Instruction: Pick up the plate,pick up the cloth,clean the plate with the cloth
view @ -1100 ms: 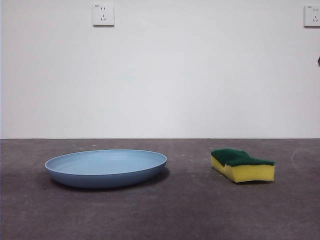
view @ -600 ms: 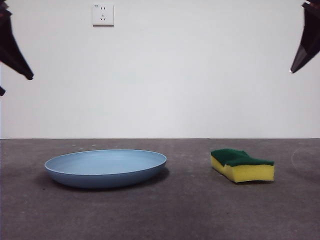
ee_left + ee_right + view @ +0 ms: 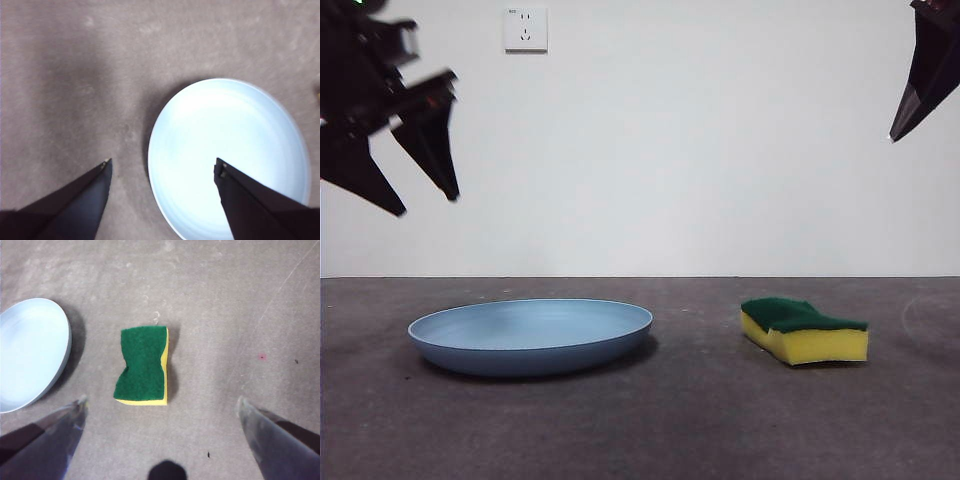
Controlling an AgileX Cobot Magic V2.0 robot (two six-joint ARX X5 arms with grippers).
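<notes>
The light-blue plate (image 3: 531,335) lies flat on the grey table at the left; it also shows in the left wrist view (image 3: 227,157) and at the edge of the right wrist view (image 3: 30,352). The cloth is a yellow sponge with a green top (image 3: 805,330), lying flat to the plate's right, seen from above in the right wrist view (image 3: 142,365). My left gripper (image 3: 425,205) is open, high above the plate's left edge (image 3: 162,167). My right gripper (image 3: 895,135) is open, high above and right of the sponge (image 3: 160,402).
A white wall stands behind the table, with a socket (image 3: 526,29) at the upper left. A faint curved scratch (image 3: 920,310) marks the table right of the sponge.
My left gripper has come down and in from the top left corner toward the plate. My right gripper has lowered slightly at the top right. The plate and the sponge have not moved.
</notes>
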